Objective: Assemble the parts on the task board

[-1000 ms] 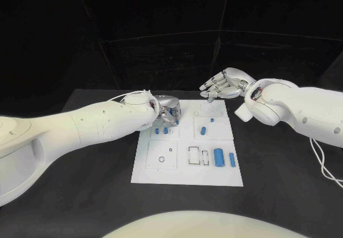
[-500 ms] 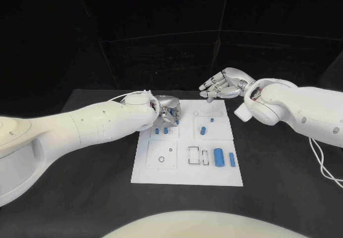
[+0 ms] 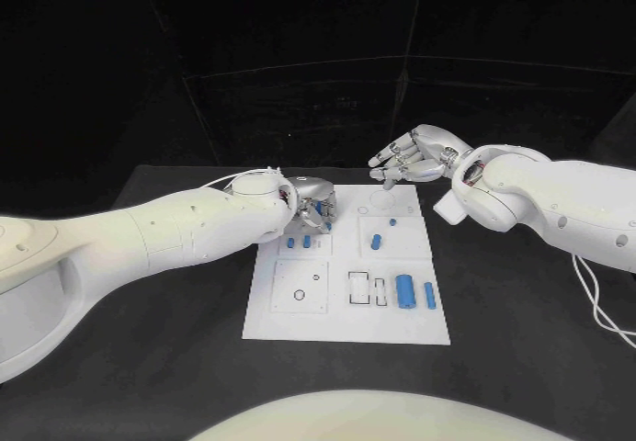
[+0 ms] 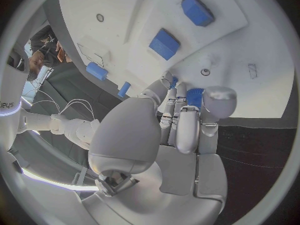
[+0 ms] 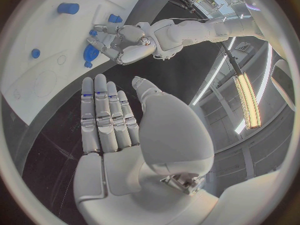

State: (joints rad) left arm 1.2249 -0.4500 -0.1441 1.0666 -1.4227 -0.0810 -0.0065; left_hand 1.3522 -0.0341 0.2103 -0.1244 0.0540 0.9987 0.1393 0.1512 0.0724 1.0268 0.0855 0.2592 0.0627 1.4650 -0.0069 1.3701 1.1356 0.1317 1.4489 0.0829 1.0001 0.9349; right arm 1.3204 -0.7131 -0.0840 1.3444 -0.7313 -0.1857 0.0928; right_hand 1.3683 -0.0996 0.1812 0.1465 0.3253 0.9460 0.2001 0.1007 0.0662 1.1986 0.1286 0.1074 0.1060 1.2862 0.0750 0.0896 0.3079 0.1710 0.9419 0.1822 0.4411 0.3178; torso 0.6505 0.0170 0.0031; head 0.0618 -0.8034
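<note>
The white task board (image 3: 347, 317) lies in the middle of the black table. My left hand (image 3: 312, 208) rests over its far left corner, fingers curled, pinching a small blue part (image 4: 194, 96) between thumb and fingertips. The right hand (image 3: 419, 156) hovers above the board's far edge with its fingers (image 5: 103, 115) stretched out, holding nothing. Two short blue parts (image 3: 299, 243) lie just in front of the left hand. Another blue part (image 3: 377, 243) sits right of them, and two longer blue parts (image 3: 414, 292) lie near the right edge.
Empty outlined recesses (image 3: 360, 287) and a small hole (image 3: 300, 295) mark the board's near half. A round recess (image 3: 384, 197) sits under the right hand. Bare black table (image 3: 159, 367) surrounds the board on all sides.
</note>
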